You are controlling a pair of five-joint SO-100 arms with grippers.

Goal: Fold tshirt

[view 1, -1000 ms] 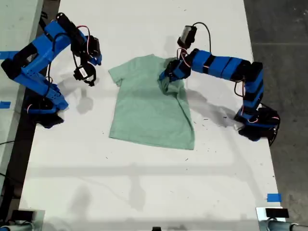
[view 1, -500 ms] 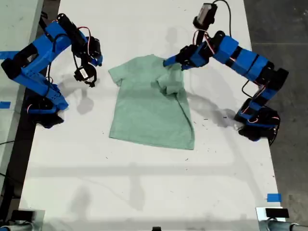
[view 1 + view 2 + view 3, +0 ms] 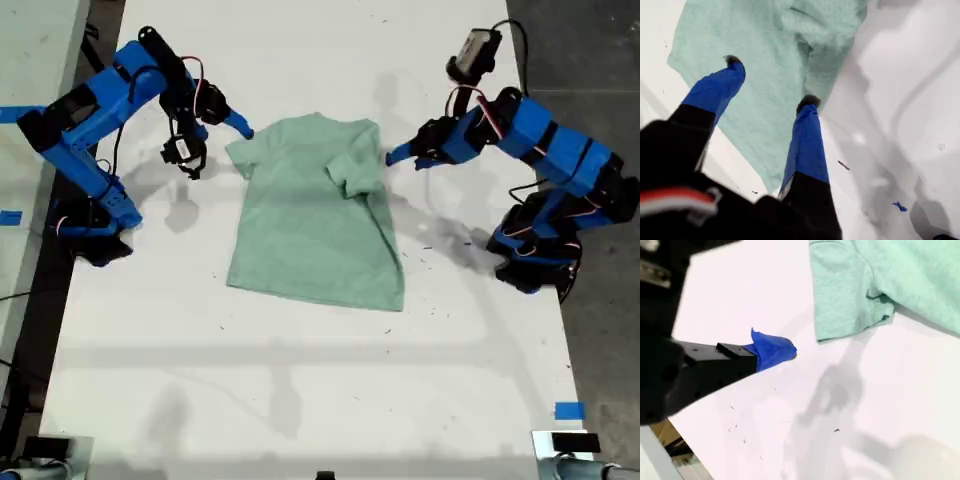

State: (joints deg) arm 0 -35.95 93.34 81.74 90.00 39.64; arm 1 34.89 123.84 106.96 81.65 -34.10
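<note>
Exterior view: my first gripper (image 3: 400, 155) has pulled back off the tshirt (image 3: 310, 210) toward the exterior view's right. The mint shirt lies flat mid-table (image 3: 300, 380) with one sleeve (image 3: 352, 172) folded inward, and my second gripper (image 3: 235, 123) has swung in beside the other sleeve. First wrist view: jaws spread wide, empty, above the cloth. Second wrist view: one blue fingertip (image 3: 777, 351) shows, so I can't tell its opening.

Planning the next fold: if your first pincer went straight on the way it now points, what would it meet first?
My first pincer would likely meet the tshirt first, though depth is unclear.
</note>
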